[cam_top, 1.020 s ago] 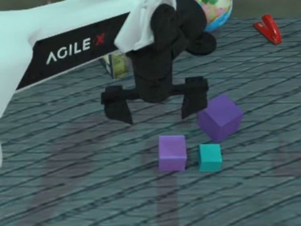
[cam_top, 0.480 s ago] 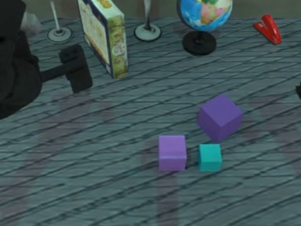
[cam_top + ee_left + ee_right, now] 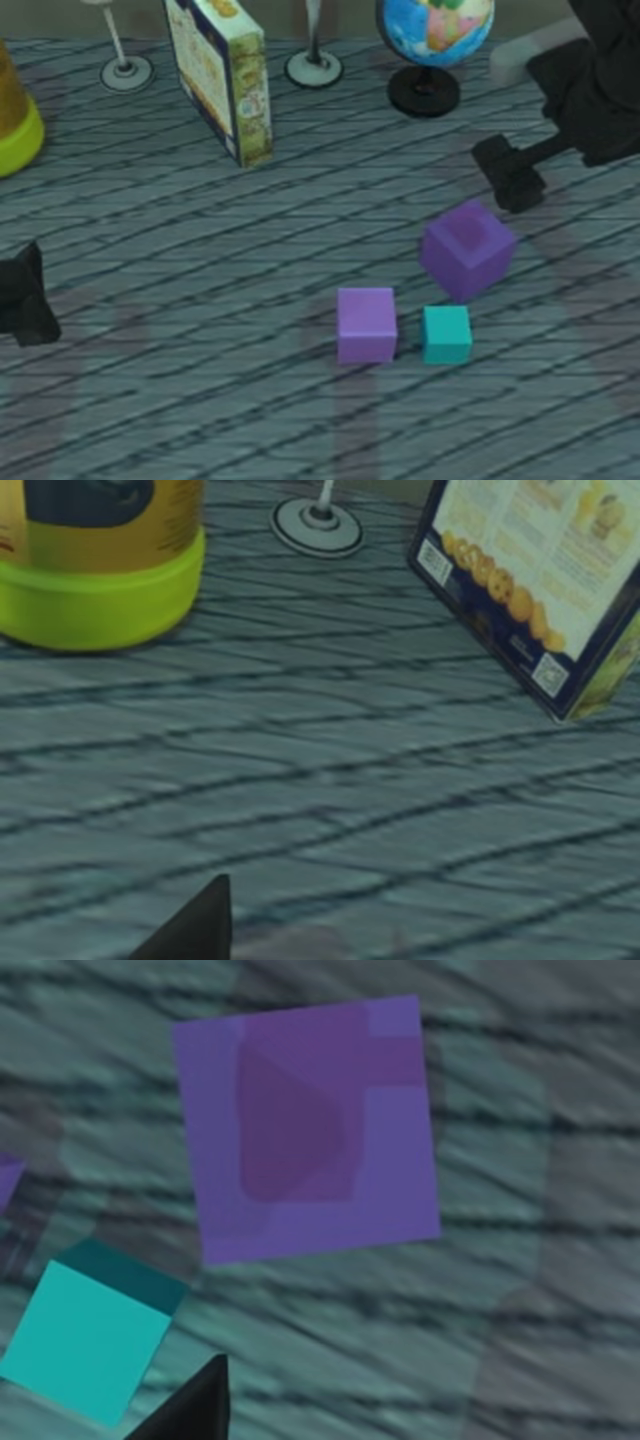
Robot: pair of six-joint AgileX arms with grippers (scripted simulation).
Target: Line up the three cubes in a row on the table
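1. Cubes sit together just right of the tabletop's [image 3: 200, 400] middle in the top view: the dark purple cube [image 3: 467, 248], turned at an angle, lies farthest back; the lavender cube [image 3: 366, 323] and the small teal cube [image 3: 446, 334] sit side by side nearer the front, with a narrow gap between them.
2. From the teal cube, the dark purple one is at about 1 o'clock, close but apart; the lavender one is at 9 o'clock.
3. Right hand [image 3: 510, 172] hangs at about 1 o'clock from the dark purple cube, near it and casting a shadow on its top face; only one finger shows clearly, so I cannot tell whether the fingers are apart or together.
4. Its wrist view looks down on the dark purple cube [image 3: 305, 1125] and the teal cube [image 3: 85, 1340], with one dark fingertip at the frame edge.
5. Left hand [image 3: 25, 300] sits at the tabletop's left edge, at 9 o'clock from the cubes and well apart; its fingers' state cannot be told.
6. Along the back stand a box [image 3: 225, 75], two round-footed stands [image 3: 125, 70], a globe [image 3: 435, 30] and a yellow jar [image 3: 15, 120]; none lies between the cubes.
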